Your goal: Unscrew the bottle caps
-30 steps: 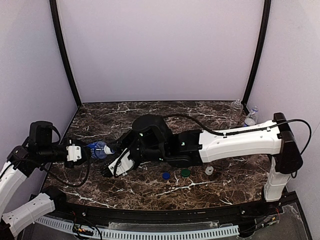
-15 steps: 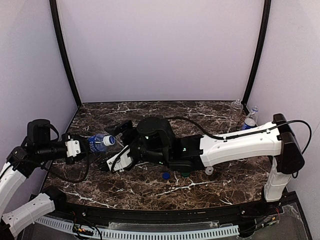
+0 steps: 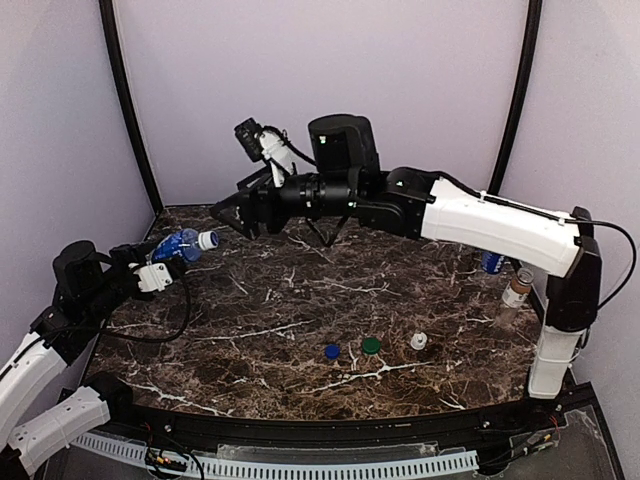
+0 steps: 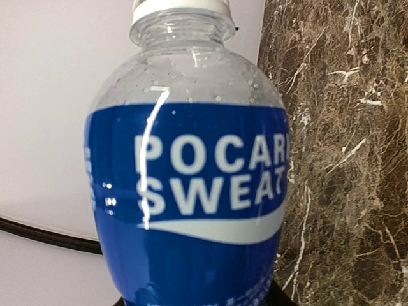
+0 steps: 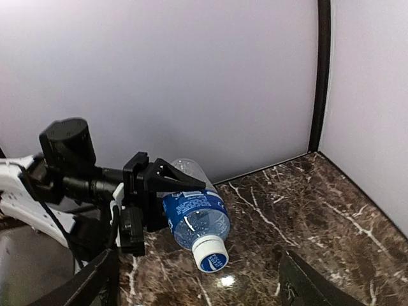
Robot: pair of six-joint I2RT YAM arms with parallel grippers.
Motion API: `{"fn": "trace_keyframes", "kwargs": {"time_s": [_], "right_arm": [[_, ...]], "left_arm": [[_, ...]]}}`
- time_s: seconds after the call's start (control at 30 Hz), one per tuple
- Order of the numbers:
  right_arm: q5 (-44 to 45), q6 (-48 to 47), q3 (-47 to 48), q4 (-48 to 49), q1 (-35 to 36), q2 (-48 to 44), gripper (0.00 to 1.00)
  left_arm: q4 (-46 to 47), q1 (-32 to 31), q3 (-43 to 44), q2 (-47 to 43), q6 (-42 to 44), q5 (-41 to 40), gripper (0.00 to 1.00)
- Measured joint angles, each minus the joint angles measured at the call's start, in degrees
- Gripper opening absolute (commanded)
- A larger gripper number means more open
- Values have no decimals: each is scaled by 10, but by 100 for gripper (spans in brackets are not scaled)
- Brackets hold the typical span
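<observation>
Dark marble worktop [image 3: 290, 300], pale walls behind.

- Left pincer [image 3: 168, 256]: pinching the blue-labelled bottle [image 3: 183, 246] near its base. The bottle is held tilted in the air above the worktop's left side, its fitted cap [image 3: 208, 239] on and pointing toward the right pincer.
- Right pincer [image 3: 224, 212]: raised near that cap but apart from it, fingers spread wide.
- Front of worktop: blue cap [image 3: 331, 351], green cap [image 3: 371, 345] and loose white cap [image 3: 419, 341], lying in a row.
- Far right: brown bottle [image 3: 516, 290], upright.
</observation>
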Motion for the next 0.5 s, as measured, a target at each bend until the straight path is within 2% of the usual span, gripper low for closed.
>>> {"fn": "trace_keyframes", "kwargs": {"time_s": [0.17, 0.3, 0.5], "right_arm": [[-90, 252, -12, 52, -55, 31, 82], [-133, 341, -1, 66, -53, 92, 84], [-191, 424, 23, 97, -52, 159, 70]], "left_arm": [[83, -2, -24, -3, 77, -27, 38], [120, -3, -27, -3, 126, -31, 38], [144, -3, -27, -3, 168, -34, 39]]}}
